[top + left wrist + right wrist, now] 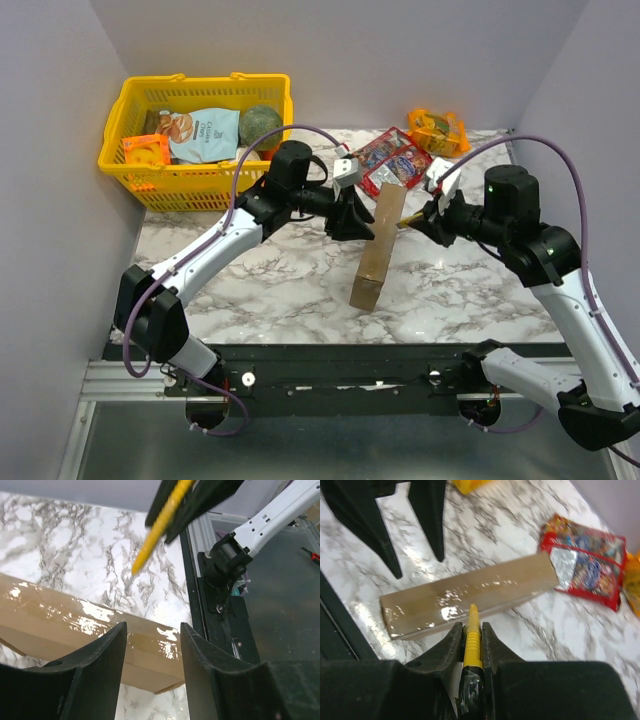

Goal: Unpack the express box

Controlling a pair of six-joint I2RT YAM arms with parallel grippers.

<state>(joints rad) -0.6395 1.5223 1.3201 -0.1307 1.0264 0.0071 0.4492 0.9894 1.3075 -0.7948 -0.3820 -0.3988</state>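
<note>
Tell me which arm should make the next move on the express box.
Right, probably: the right gripper is shut on a yellow tool whose tip points at the express box, while the left gripper stands open, holding nothing.

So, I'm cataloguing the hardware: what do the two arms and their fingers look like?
The left arm and right arm match: white shells, black joints, a purple cable looping along each. The fingers are black, tapered and matte.

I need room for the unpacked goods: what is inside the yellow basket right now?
The yellow basket holds an orange packet, a pale blue snack bag and a dark green round item. They cover the bottom, so anything beneath them cannot be seen.
</note>
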